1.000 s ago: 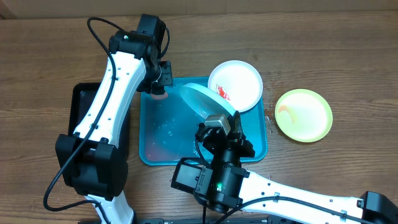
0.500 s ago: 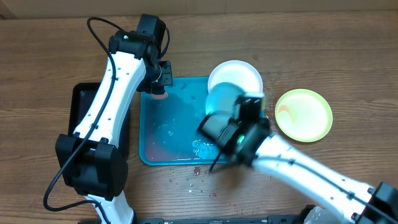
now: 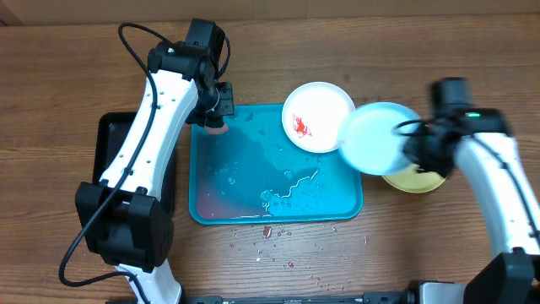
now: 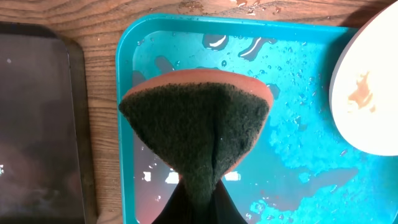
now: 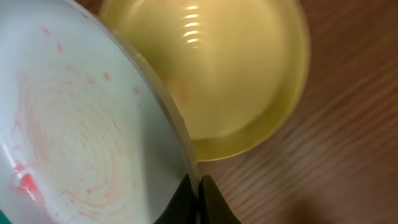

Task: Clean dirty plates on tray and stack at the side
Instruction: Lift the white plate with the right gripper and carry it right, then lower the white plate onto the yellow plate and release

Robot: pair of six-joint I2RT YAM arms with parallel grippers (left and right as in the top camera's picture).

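Tray [image 3: 245,194] middle open, far corners taken.
The sponge [image 3: 217,128] fills its far-left corner, a smeared white plate [image 3: 318,116] its far-right (overlapping the rim); right of the tray, a second white plate [image 3: 375,139], held aloft, hangs over part of the yellow-green plate [image 3: 426,180].

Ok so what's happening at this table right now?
The right jaws grip a white plate by its rim, pink smears on it, above the yellow-green plate on the table beside the tray. The left jaws pinch a sponge over the wet tray's corner. A second white plate with red sauce sits on the tray.
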